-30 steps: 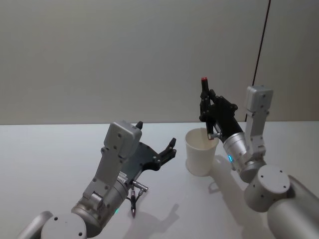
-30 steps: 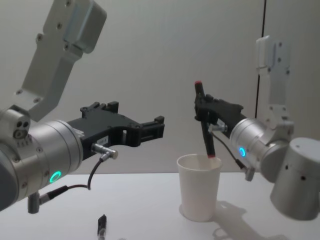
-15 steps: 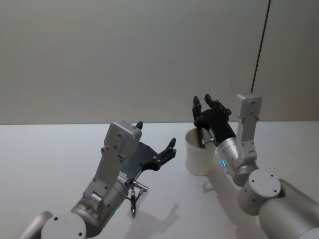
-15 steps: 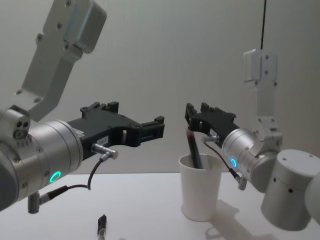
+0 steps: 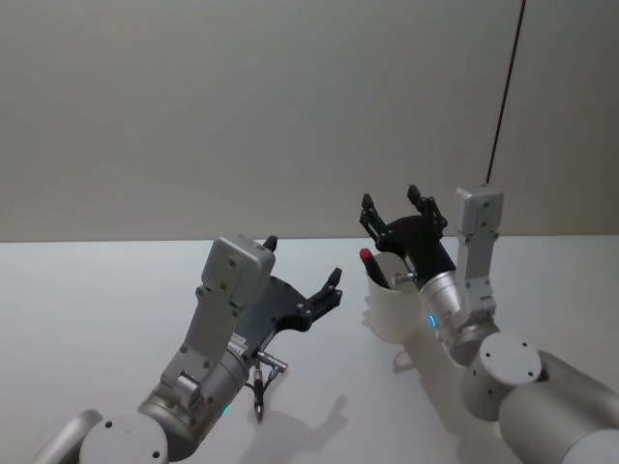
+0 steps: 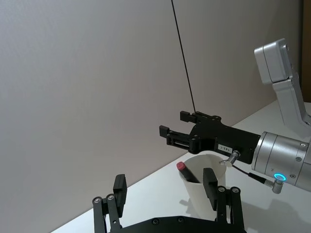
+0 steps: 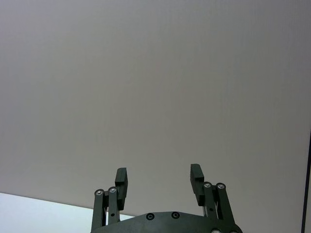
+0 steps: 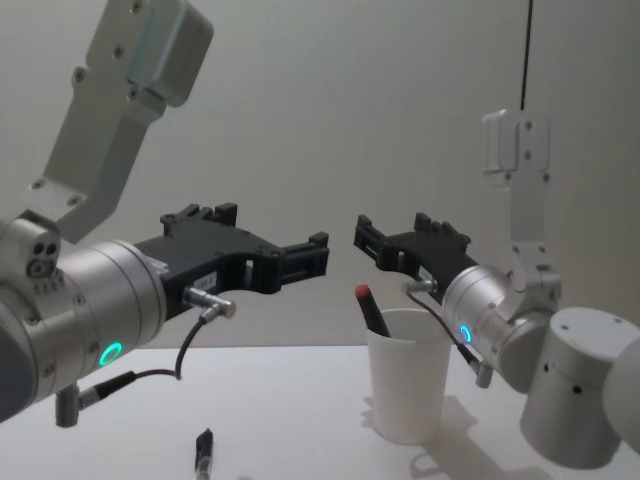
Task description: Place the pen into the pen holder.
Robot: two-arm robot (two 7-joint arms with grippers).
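Note:
The pen (image 5: pixel 371 267), dark with a red cap, stands inside the pen holder (image 5: pixel 392 311), a white paper cup on the table, and leans against its left rim. The red cap pokes above the rim in the chest view (image 8: pixel 366 296) and the left wrist view (image 6: pixel 182 167). My right gripper (image 5: pixel 395 207) hovers open just above and behind the cup (image 8: pixel 408 392), holding nothing, its fingers spread (image 7: pixel 158 177). Left of the cup, my left gripper (image 5: pixel 305 261) hangs open and empty above the table, pointing toward the cup (image 6: pixel 194 196).
The white table (image 5: pixel 97 309) stretches left of the cup. A second pen, black-capped, lies on the table near my left wrist. A thin black cord (image 5: pixel 503 97) runs down the plain wall behind my right arm.
My right gripper opened and let go of the pen, which dropped into the cup and now leans left. The gripper also came lower. My left arm stayed still.

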